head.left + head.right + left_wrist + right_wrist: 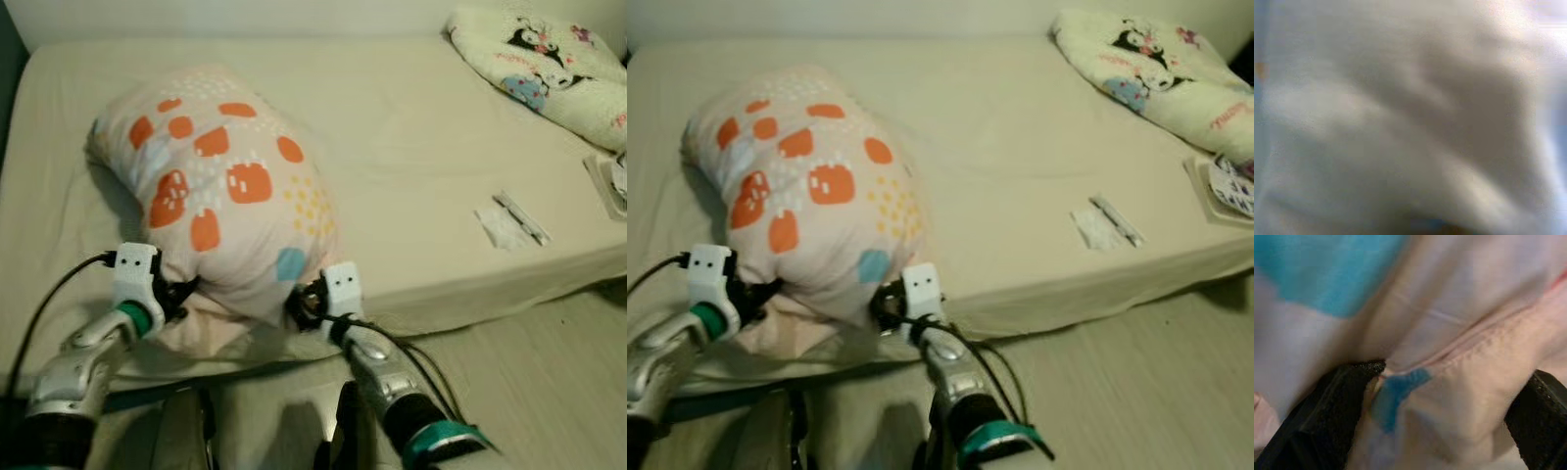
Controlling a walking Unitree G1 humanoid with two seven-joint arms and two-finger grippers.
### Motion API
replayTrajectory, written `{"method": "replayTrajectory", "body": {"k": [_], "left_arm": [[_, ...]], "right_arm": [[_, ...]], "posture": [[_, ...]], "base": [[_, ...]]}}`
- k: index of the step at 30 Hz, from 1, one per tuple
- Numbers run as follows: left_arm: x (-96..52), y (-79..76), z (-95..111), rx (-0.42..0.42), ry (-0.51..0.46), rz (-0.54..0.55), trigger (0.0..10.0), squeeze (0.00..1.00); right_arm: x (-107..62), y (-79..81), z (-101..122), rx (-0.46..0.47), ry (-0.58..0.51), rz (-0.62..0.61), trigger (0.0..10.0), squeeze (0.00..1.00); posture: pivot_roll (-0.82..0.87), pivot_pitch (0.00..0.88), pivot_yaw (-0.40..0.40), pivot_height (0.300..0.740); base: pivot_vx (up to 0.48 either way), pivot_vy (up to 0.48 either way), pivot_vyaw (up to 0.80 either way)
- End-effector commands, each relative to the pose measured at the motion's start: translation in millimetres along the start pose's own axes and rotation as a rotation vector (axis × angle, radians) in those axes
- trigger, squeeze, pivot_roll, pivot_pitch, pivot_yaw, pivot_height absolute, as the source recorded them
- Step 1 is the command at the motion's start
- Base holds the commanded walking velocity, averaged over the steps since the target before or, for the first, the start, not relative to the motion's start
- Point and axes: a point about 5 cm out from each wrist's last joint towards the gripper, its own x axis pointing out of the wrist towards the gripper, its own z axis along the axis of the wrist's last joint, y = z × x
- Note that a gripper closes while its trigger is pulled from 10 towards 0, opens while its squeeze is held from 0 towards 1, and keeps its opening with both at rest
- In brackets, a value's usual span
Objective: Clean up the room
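A plump pink pillow with orange, yellow and blue prints lies on the left part of the beige bed, its near end hanging over the mattress edge. My left gripper presses into the pillow's near left corner; pale fabric blurs the left wrist view. My right gripper is at the near right corner, beside a blue patch. In the right wrist view its black fingers stand on either side of a bunched seam of the pillow, open wide around it.
A folded cream blanket with cartoon prints lies at the bed's far right corner. A small white wrapper rests near the bed's front edge, and a flat light object sits at the right edge. Pale wooden floor runs along the bed.
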Motion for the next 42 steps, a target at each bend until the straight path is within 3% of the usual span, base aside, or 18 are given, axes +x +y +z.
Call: {"method": "replayTrajectory", "body": {"k": [1,2,3,5,7,14,15,16,18,22,26,28,30,33,34,37,40,42], "left_arm": [[-4.6,-0.4,10,0.077,-0.040,-0.019,10.0,0.00],[-14.6,5.8,9,0.243,-0.017,-0.011,10.0,0.00],[-14.6,5.8,9,0.243,-0.017,-0.011,10.0,0.00],[-22.2,19.6,3,0.421,0.023,0.048,10.0,0.00],[-25.2,27.6,2,0.495,0.037,0.087,10.0,0.00],[-37.4,58.7,-6,0.576,0.088,0.257,10.0,0.00],[-41.1,70.6,-10,0.597,0.112,0.355,10.0,0.00],[-41.1,70.6,-10,0.597,0.112,0.355,10.0,0.00],[-46.1,90.5,-19,0.715,0.172,0.510,10.0,0.00],[-49.7,103.9,-21,0.796,0.181,0.617,10.0,0.00],[-38.6,96.1,-8,0.859,0.081,0.578,10.0,0.00],[-34.2,92.1,-3,0.861,0.049,0.555,10.0,0.00],[-28.1,83.4,12,0.952,-0.044,0.555,10.0,0.00],[-24.7,79.8,17,0.953,-0.080,0.564,10.0,0.00],[-18.8,66.9,5,0.906,-0.045,0.468,10.0,0.00],[-15.5,55.4,-6,0.852,-0.042,0.410,10.0,0.00],[-18.1,34.1,-12,0.738,-0.114,0.369,10.0,0.00],[-23.2,18.0,-8,0.744,-0.190,0.339,10.0,0.00]], "right_arm": [[6.2,28.6,3,0.072,-0.035,0.072,10.0,0.00],[13.4,39.1,22,0.125,-0.120,0.075,10.0,0.00],[13.4,39.1,22,0.125,-0.120,0.075,10.0,0.00],[18.0,44.1,35,0.167,-0.164,0.084,10.0,0.00],[19.1,46.1,38,0.171,-0.171,0.097,10.0,0.00],[16.2,43.9,33,0.123,-0.150,0.140,10.0,0.00],[11.5,38.4,19,0.040,-0.089,0.136,10.0,0.00],[11.5,38.4,19,0.040,-0.089,0.136,10.0,0.00],[5.0,34.5,1,-0.005,-0.013,0.127,10.0,0.00],[-1.5,40.4,-15,-0.031,0.056,0.198,10.0,0.00],[-7.3,54.2,-23,-0.035,0.078,0.313,10.0,0.00],[-6.9,56.6,-22,-0.040,0.068,0.320,10.0,0.00],[-2.4,58.9,-11,-0.010,0.007,0.302,10.0,0.00],[1.1,58.3,-4,-0.001,-0.030,0.274,10.0,0.00],[3.5,52.8,-1,-0.045,-0.025,0.247,10.0,0.00],[2.8,45.8,0,-0.091,-0.018,0.240,10.0,0.00],[-8.5,25.2,-8,-0.214,0.038,0.300,10.0,0.00],[-24.4,11.1,-19,-0.294,0.108,0.416,10.0,0.00]], "posture": [[0.15,0.160,-0.059,0.598],[0.16,0.166,-0.061,0.598],[0.16,0.166,-0.061,0.598],[0.16,0.169,-0.062,0.598],[0.16,0.169,-0.062,0.598],[0.17,0.169,-0.068,0.598],[0.17,0.168,-0.074,0.598],[0.17,0.168,-0.074,0.598],[0.17,0.166,-0.078,0.598],[0.16,0.167,-0.082,0.598],[0.15,0.167,-0.078,0.598],[0.14,0.165,-0.074,0.598],[0.14,0.165,-0.070,0.598],[0.14,0.162,-0.067,0.598],[0.14,0.157,-0.060,0.598],[0.15,0.156,-0.060,0.598],[0.15,0.155,-0.063,0.598],[0.16,0.154,-0.066,0.598]], "base": [[0.000,0.000,0.00],[0.000,0.000,0.00],[0.000,0.000,0.00],[0.000,0.000,0.00],[0.000,0.000,0.00],[0.000,0.000,0.00],[0.000,0.000,0.00],[0.000,0.000,0.00],[0.000,0.000,0.00],[0.000,0.000,0.00],[0.000,0.000,0.00],[0.000,0.000,0.00],[0.000,0.000,0.00],[0.000,0.000,0.00],[0.000,0.000,0.00],[0.000,0.000,0.00],[0.000,0.000,0.00],[0.000,0.000,0.00]]}}
